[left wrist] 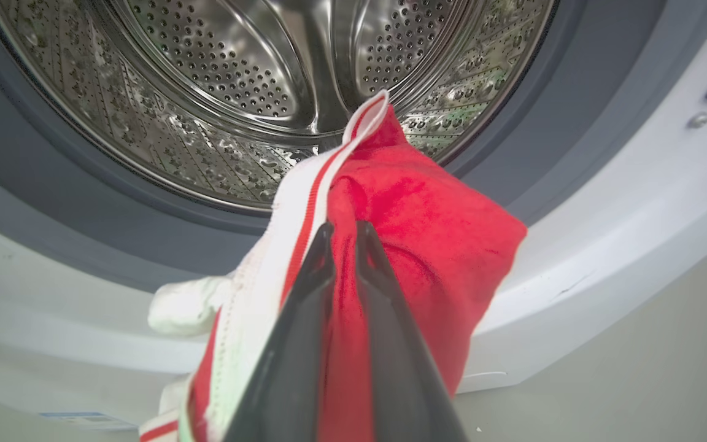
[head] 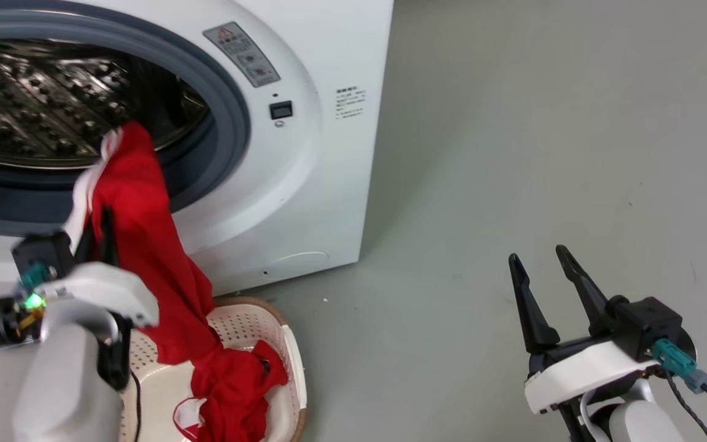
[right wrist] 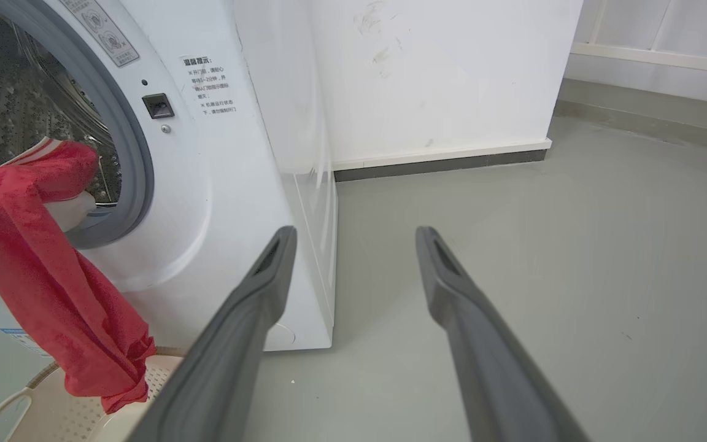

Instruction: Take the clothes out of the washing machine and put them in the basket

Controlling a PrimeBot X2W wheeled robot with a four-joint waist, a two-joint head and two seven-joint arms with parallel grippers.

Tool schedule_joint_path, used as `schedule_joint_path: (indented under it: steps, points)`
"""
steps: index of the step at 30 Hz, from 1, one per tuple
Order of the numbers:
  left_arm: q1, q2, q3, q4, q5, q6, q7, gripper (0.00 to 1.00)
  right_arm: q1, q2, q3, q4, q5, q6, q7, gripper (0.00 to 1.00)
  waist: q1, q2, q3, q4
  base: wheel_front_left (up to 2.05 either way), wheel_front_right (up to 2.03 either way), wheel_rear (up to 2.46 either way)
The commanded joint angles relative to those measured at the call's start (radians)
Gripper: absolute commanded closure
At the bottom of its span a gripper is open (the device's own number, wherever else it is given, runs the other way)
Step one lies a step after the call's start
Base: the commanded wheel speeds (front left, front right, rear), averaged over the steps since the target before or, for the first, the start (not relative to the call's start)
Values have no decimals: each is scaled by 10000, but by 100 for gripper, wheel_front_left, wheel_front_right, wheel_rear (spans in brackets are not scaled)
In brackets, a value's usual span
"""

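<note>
Left claw (left wrist: 345, 228) is clenched on a fold of the bright red soft fabric clothes (head: 145, 245). Its two dark fingers are pressed together with cloth between them, just in front of the round porthole of the large white front-loading washing machine (head: 329, 184). The clothes hang from that grip in a long strip down the machine's front. Their lower end lies heaped in the small cream-white perforated plastic basket (head: 240, 322), which stands on the floor just in front of the machine's base.

As I judge the risks, the white-trimmed upper end flops over the fingertips toward the machine's grey rubber rim (head: 234, 129). It could catch there if the arm swings sideways rather than straight away from the machine. The pinch holds only a fold, so the cloth may slip out. Letting go too far from the machine would drop the strip over the basket's outer rim onto the grey floor (head: 513, 153). Dragging cloth might also tip the light basket.

The left forearm rises below the porthole, with the fingers pointing up toward the machine's drum. Right claw (head: 536, 255) hangs low, well to the right of the machine, fingers spread, empty and pointing upward.
</note>
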Motion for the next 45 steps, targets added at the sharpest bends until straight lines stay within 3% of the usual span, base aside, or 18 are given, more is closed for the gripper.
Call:
schedule_joint_path:
  steps: [1, 8, 15, 24, 35, 45]
  points:
    - [527, -134, 14, -359, -73, 81, -53, 100, 193, 2, -45, -124, -96, -7, 80, 0, 0, -1, -300, 283, 0, 0, 0]
    - [2668, -752, -133, -1476, -309, 297, 348, 100, 463, 2, -31, -523, -263, -7, 376, 0, 0, -1, -471, 709, 0, 0, 0]
    - [3620, -1125, -304, -1384, -463, 450, 891, 100, 284, 2, 91, -861, -340, -7, 557, 0, 0, -1, 110, 821, 0, 0, 0]
    - [2676, -985, -266, -144, -575, 595, 1100, 100, -286, 2, 247, -942, -180, -7, 407, 0, 0, -1, 1611, 349, 0, 0, 0]
    - [535, -425, -177, 2205, -523, 995, 959, 100, -1242, 3, 458, -569, 217, -7, -195, 0, 0, -1, 3770, -380, 0, 0, 0]
    - [-439, -286, -18, 4216, -804, 1157, 952, 100, -1918, 3, 771, -112, 430, -7, -622, 0, 0, -1, 4730, -682, 0, 0, 0]
